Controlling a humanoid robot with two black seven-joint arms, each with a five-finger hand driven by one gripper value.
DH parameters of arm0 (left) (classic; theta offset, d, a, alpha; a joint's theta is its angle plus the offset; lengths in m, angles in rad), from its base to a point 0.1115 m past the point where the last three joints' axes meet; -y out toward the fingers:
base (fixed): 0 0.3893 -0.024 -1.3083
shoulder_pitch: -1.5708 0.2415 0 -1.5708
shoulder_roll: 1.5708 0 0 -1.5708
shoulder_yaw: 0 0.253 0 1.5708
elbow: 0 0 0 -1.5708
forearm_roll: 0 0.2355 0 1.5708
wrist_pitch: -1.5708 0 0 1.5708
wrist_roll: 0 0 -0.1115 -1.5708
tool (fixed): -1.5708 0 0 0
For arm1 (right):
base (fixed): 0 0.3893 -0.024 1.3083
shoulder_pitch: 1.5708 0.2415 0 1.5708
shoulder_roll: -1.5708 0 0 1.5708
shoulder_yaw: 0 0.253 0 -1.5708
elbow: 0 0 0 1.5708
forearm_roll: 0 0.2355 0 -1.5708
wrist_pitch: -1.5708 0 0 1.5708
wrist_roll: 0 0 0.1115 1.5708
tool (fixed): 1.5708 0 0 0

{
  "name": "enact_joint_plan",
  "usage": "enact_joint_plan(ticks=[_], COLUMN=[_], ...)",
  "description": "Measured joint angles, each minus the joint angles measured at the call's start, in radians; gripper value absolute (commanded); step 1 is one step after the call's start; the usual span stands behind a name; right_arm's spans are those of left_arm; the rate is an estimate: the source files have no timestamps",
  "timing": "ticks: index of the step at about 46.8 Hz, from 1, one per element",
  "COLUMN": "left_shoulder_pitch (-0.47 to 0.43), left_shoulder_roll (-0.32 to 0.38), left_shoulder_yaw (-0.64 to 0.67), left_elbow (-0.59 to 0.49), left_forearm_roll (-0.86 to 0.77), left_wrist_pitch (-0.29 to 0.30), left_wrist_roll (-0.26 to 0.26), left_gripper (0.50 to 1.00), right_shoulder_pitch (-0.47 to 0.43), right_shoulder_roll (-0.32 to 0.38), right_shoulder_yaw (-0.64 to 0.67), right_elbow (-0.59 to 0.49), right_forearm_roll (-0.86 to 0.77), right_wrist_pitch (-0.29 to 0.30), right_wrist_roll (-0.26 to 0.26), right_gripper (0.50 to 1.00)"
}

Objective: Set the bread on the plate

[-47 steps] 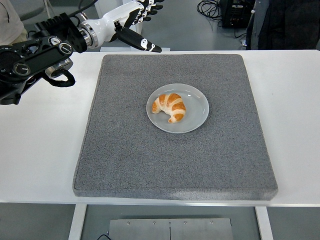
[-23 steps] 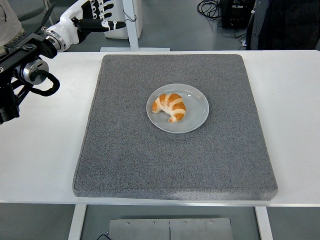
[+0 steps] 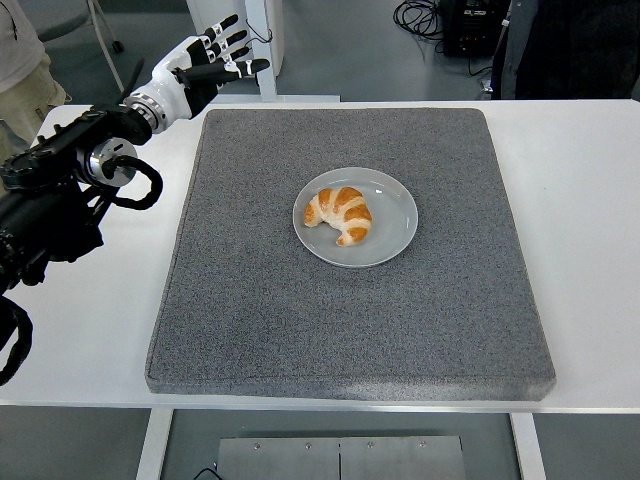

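A golden croissant (image 3: 340, 214) lies on a pale round plate (image 3: 392, 232) in the middle of a grey mat (image 3: 350, 330). My left hand (image 3: 212, 64) is at the far left corner of the mat, well away from the plate. Its fingers are spread and it holds nothing. The black left arm (image 3: 60, 200) runs from the left edge up to it. The right arm is out of view.
The mat covers most of the white table (image 3: 590, 200). A person's clothing (image 3: 25, 60) shows at the top left, another person's dark clothing (image 3: 570, 45) at the top right. A white post (image 3: 262, 45) stands behind the table.
My left arm has swung: the hand went left and back from the mat's far edge, then came down and right to the mat's far left corner. The croissant and plate have not moved.
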Motion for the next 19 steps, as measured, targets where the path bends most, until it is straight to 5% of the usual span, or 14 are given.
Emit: enact_joint_plan(ticks=[19], left_shoulder_pitch=[0.012], left_shoulder_roll=[-0.070], left_shoulder_yaw=[-0.073], left_elbow=[0.061], left_forearm_roll=[-0.020], left_wrist_pitch=[0.003], left_wrist_roll=[-0.006], left_gripper=[0.999], right_shoulder_pitch=[0.001], right_shoulder_roll=[0.000], right_shoulder_yaw=[0.006], right_elbow=[-0.002], right_forearm_roll=[0.000], right_wrist_pitch=[-0.002], right_wrist_roll=[0.000], right_gripper=[1.000])
